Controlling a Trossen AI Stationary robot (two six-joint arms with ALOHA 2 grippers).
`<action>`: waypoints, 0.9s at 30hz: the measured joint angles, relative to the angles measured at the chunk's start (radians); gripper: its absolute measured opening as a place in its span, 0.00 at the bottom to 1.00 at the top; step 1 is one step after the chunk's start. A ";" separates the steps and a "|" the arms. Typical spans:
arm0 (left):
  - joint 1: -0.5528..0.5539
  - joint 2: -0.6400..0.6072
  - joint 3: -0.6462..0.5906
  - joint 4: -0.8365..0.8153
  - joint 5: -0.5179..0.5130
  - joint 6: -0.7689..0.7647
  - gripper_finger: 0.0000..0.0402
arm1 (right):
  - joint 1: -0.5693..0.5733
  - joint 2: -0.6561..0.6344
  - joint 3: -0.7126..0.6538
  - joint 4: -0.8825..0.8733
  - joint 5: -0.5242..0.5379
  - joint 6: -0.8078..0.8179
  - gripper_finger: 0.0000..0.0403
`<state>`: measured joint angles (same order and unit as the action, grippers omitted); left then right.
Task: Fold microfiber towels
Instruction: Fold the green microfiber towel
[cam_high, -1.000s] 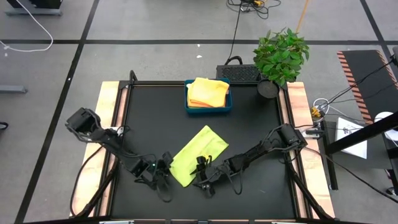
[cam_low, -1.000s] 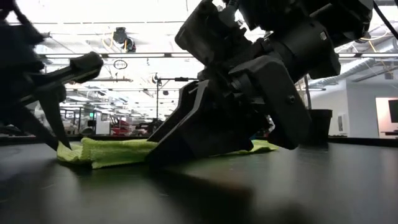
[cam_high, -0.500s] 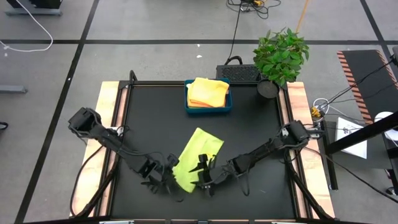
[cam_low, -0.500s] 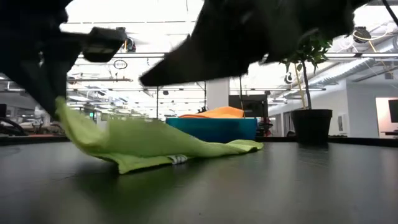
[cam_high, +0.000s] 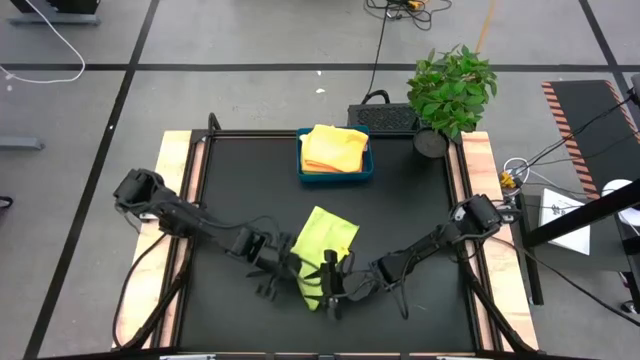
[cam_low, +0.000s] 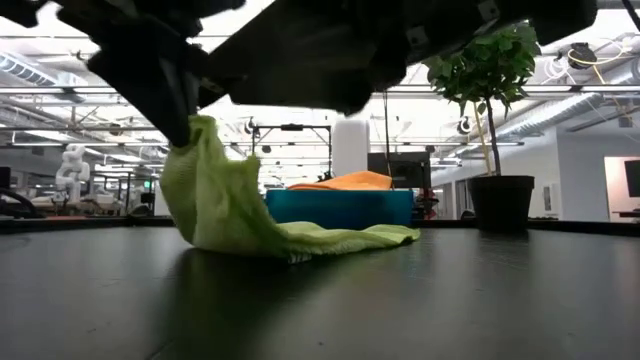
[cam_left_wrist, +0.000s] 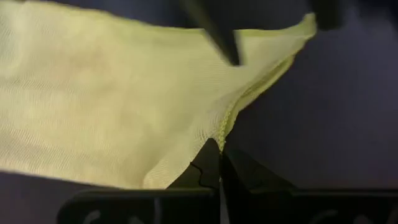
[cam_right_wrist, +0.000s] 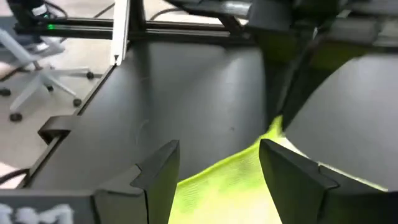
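Note:
A lime green microfiber towel (cam_high: 325, 245) lies in the middle of the black table, its far part flat (cam_low: 345, 238) and its near end raised. My left gripper (cam_high: 297, 272) is shut on that raised end (cam_low: 200, 135). My right gripper (cam_high: 330, 282) hovers open just beside it, over the towel's near part (cam_right_wrist: 236, 180), with nothing between its fingers. Yellow and orange towels (cam_high: 333, 147) lie stacked in the blue tray (cam_high: 335, 178) at the table's far edge. My left gripper pinches the lime towel's hemmed edge (cam_left_wrist: 225, 124) between its two shut fingertips, coming slanting down from the table's left. The held end is lifted clear, and the cloth hangs below the fingers in a slack drape (cam_low: 215, 205) down to the part still on the table.
A potted plant (cam_high: 450, 92) stands at the table's far right corner. Wooden side rails (cam_high: 170, 200) border the black mat. Bare mat lies left and right of the towel and between it and the tray.
My left gripper has risen and moved toward the table's right, rolling its wrist, and has carried the towel's near end up off the table while the far part stayed flat. My right gripper has lifted off the towel and stays open.

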<state>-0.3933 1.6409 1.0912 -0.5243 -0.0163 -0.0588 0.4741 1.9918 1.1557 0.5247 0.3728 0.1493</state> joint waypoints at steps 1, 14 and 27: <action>0.013 0.000 0.000 -0.005 0.003 -0.013 0.00 | -0.002 0.004 0.000 0.000 0.007 0.027 0.53; 0.136 0.000 0.000 -0.030 0.080 -0.052 0.00 | -0.005 0.004 0.000 -0.108 0.124 0.206 0.53; 0.209 -0.001 0.000 -0.034 0.097 -0.025 0.00 | -0.039 0.004 0.000 -0.192 0.121 0.341 0.53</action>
<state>-0.1847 1.6402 1.0912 -0.5579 0.0811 -0.0837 0.4351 1.9961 1.1561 0.3327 0.4934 0.4901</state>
